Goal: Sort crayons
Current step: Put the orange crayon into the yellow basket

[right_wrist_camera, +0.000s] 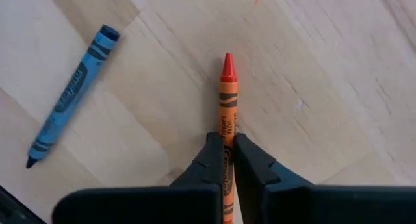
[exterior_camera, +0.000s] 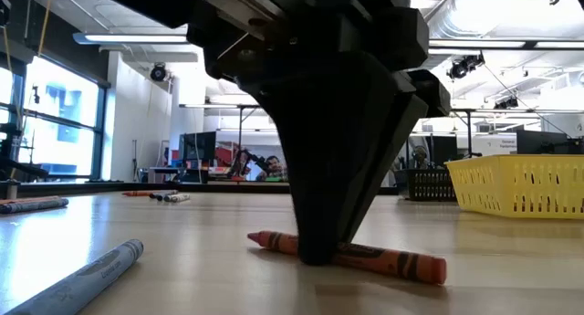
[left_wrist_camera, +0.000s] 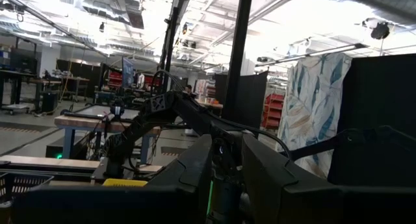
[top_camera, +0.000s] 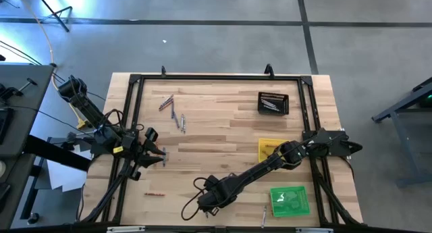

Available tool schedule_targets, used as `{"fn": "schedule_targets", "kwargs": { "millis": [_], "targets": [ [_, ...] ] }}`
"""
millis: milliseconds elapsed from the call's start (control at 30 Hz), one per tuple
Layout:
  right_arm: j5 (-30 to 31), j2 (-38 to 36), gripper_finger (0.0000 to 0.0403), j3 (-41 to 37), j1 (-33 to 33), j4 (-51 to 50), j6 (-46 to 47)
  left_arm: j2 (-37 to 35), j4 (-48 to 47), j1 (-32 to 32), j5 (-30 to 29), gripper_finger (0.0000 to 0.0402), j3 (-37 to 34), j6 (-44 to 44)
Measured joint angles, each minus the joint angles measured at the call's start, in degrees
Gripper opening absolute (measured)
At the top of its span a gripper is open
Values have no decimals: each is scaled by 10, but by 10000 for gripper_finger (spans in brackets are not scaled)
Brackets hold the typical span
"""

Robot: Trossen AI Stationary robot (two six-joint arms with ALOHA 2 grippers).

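The wooden desk (top_camera: pixel 223 125) is reached across by the right arm. Its right hand (right_wrist_camera: pixel 229 160) is set down near the front edge and shut at the orange crayon (right_wrist_camera: pixel 227 100). The crayon lies flat, pointing straight out between the fingers. The left hand (top_camera: pixel 156 154) is parked at the left side; its grip is partly open.
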Motion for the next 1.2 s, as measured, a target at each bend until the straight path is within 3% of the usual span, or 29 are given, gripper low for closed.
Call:
{"fn": "schedule_targets", "kwargs": {
  "millis": [167,400,767,900,1200],
  "targets": [
    [2,2,4,54,-1,-97,-14,0,0,0,0,74,0,0],
    [26,-61,3,38,-1,-217,-11,0,0,0,0,74,0,-1],
    [119,-169,4,26,-25,-212,-68,0,-5,0,2,74,0,-13],
    [143,-212,4,-50,-39,-212,-63,0,-12,-1,1,74,0,-26],
    [97,-392,4,-357,-61,-209,35,0,-17,-16,1,74,0,-26]
  ]
}}
